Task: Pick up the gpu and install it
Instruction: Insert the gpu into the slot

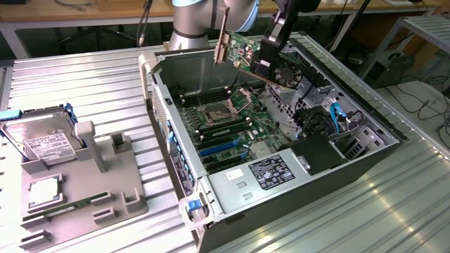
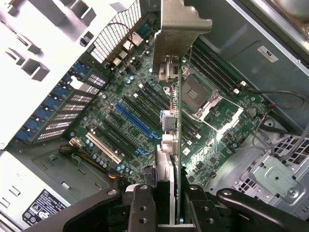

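The gpu (image 1: 247,56) is a green circuit card with a black fan and a silvery end bracket, held in the air above the open computer case (image 1: 365,158). My gripper (image 1: 271,45) is shut on its upper edge. In the wrist view the gpu (image 2: 177,96) appears edge-on, bracket at the top of the picture, clamped between my black fingers (image 2: 145,203). Below it lies the motherboard (image 2: 120,92) with its blue expansion slot (image 2: 135,120) and the bare CPU socket (image 2: 195,94). The card hangs well above the board, touching nothing.
A grey fixture (image 1: 77,195) at the exterior view's left holds a hard drive (image 1: 42,139), a CPU (image 1: 43,192) and a RAM stick (image 1: 70,206). Inside the case sit the power supply (image 1: 271,171), blue cables (image 1: 336,118) and a drive cage.
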